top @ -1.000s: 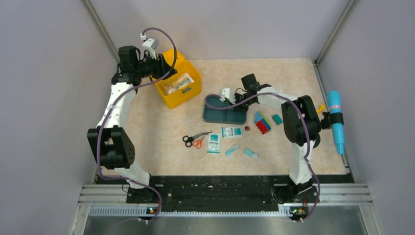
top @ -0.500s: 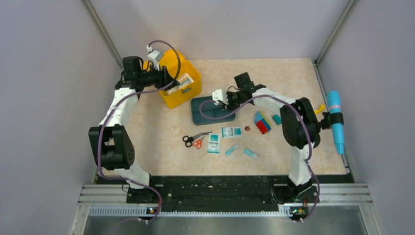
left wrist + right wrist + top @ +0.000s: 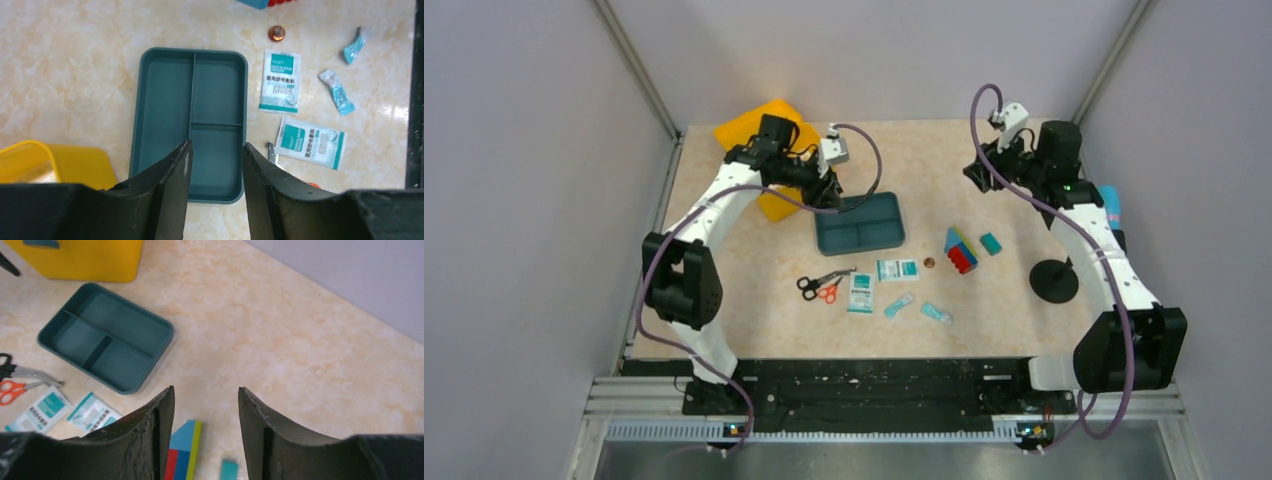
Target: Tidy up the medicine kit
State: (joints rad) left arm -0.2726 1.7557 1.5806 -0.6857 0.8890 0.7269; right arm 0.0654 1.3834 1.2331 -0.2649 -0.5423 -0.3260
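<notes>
The yellow medicine kit (image 3: 754, 128) stands at the back left, largely hidden behind my left arm. Its corner shows in the left wrist view (image 3: 65, 162) and its side in the right wrist view (image 3: 85, 260). The dark teal compartment tray (image 3: 860, 223) lies empty on the table just right of the kit. My left gripper (image 3: 832, 190) is open and empty above the tray's back-left corner. My right gripper (image 3: 977, 176) is open and empty, raised over the back right of the table, away from the tray (image 3: 106, 336).
In front of the tray lie scissors (image 3: 824, 285), two white-teal packets (image 3: 897, 269), two small teal sachets (image 3: 899, 304) and a coin (image 3: 929, 263). A stack of coloured blocks (image 3: 960, 250) and a small teal block (image 3: 991, 243) sit right. A black round base (image 3: 1054, 281) stands far right.
My right gripper slid the tray left towards the kit, let it go, and swung up to the back right. My left gripper moved from the kit to above the tray.
</notes>
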